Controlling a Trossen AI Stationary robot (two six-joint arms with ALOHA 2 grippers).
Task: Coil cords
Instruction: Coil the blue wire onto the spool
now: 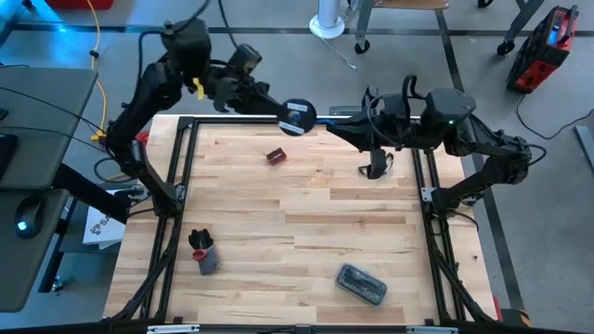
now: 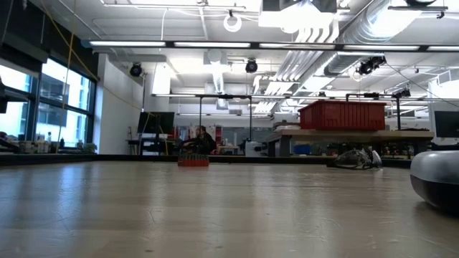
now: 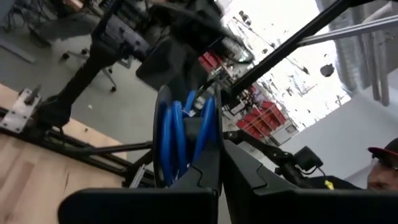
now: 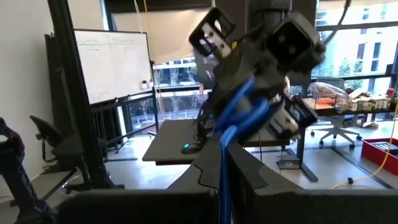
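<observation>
A small round black reel (image 1: pixel 297 117) with a blue-white patch hangs above the table's far edge, between my two grippers. Blue cord (image 3: pixel 177 134) is wound between its two black flanges. My left gripper (image 1: pixel 282 111) reaches in from the left and is shut on the reel. My right gripper (image 1: pixel 325 122) reaches in from the right, close beside the reel. It is shut on blue cord (image 4: pixel 239 112) that runs from its fingers to the reel in front of the left gripper. My left gripper pinches one flange of the reel at its rim (image 3: pixel 212 146) between its two fingers, coming level from the table's left. The reel is lifted clear of the table, with its patched face turned up in the high view. My right gripper pinches the blue cord (image 4: pixel 222 163) between its two fingers, coming level from the table's right. More than one strand rises from the fingers toward the reel. The cord hangs clear of the table.
On the table lie a small red object (image 1: pixel 276 156), dark-framed glasses (image 1: pixel 375 168), a grey and black object (image 1: pixel 203 251) near the left and a dark case (image 1: pixel 360 284) near the front. The table's black frame (image 1: pixel 178 158) borders the wooden top.
</observation>
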